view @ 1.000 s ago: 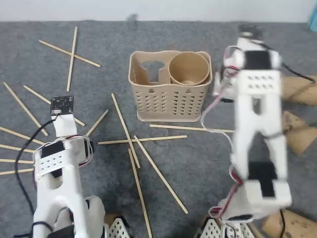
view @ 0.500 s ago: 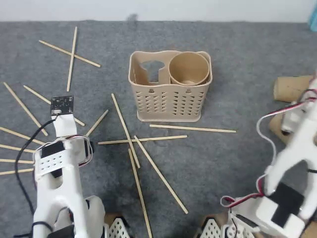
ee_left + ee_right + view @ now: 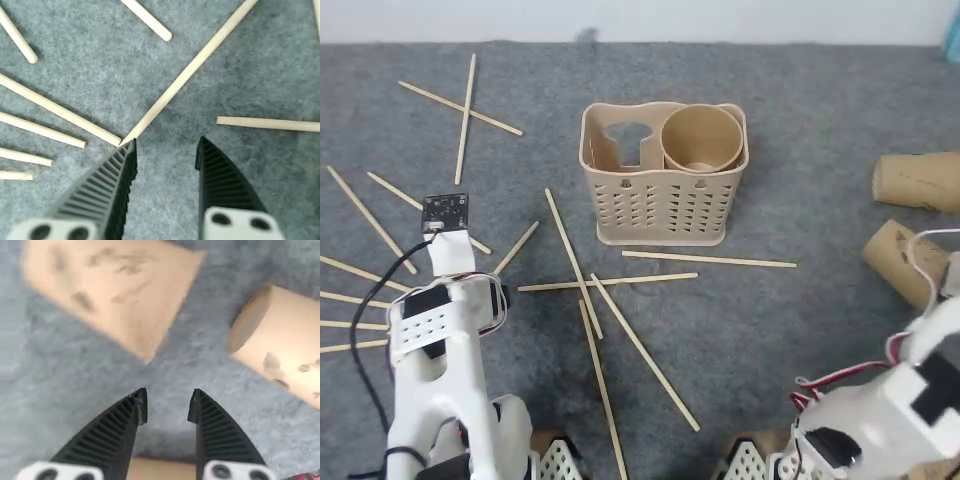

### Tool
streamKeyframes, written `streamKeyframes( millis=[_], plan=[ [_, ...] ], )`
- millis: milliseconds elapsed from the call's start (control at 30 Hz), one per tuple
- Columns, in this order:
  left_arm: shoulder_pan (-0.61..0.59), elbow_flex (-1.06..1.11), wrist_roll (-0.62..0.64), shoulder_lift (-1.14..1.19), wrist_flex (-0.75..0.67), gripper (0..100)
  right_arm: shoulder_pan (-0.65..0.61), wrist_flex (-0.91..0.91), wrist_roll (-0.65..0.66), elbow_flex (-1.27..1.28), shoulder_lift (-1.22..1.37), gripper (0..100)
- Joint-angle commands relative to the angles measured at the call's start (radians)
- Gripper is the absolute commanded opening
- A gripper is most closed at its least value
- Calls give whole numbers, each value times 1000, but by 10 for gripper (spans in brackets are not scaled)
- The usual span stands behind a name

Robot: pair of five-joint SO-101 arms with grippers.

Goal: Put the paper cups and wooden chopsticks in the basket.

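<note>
The basket (image 3: 663,175) stands upright in the upper centre of the high view, on the grey felt mat (image 3: 800,90). Its right half holds one paper cup (image 3: 702,138), upright with the mouth up and seated against the basket wall. Its left half shows only an inner wall with a cut-out; no chopstick stands in it. Judged from this, the task is at an early stage.

Two more paper cups lie on their sides at the right edge of the high view, one (image 3: 918,181) above the other (image 3: 900,262), apart from each other and well apart from the basket. Lying down, they present their sides to a gripper from above.

The wooden chopsticks all lie flat on the mat. One (image 3: 710,259) lies just in front of the basket, a crossed group (image 3: 572,262) occupies the centre, a fan of them (image 3: 360,215) spreads along the left edge, and a crossed pair (image 3: 466,105) lies at upper left.

The right gripper (image 3: 169,394) is part open and holds nothing. It hangs over bare mat between two lying cups, one (image 3: 110,285) blurred, the other (image 3: 280,350) with its base towards the gripper. This placement lines the fingers up with neither cup.

The left gripper (image 3: 166,145) is open somewhat wider and is also unloaded. One fingertip (image 3: 129,150) sits just beside the end of a chopstick (image 3: 190,70), which runs away from the gripper across the mat. The left arm (image 3: 440,330) occupies the lower left of the high view, the right arm (image 3: 890,420) the lower right.
</note>
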Motion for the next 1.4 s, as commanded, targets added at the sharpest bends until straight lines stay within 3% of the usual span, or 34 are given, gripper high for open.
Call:
streamKeyframes(
  millis=[0, 200, 467, 1067, 1367],
  plan=[
    [5, -2, -8, -31, -17, 184, 67, -87, 17, -5, 39, 3],
    [6, -2, -8, -31, -18, 184, 71, -217, 0, -6, 177, 9],
    [6, -2, -6, -31, -18, 184, -2, -357, -264, -8, 236, 9],
    [6, -2, -6, -31, -20, 184, -455, -476, -655, -28, 73, 12],
    [8, -2, -8, -31, -20, 184, -653, -486, -667, -135, 76, 13]
  ],
)
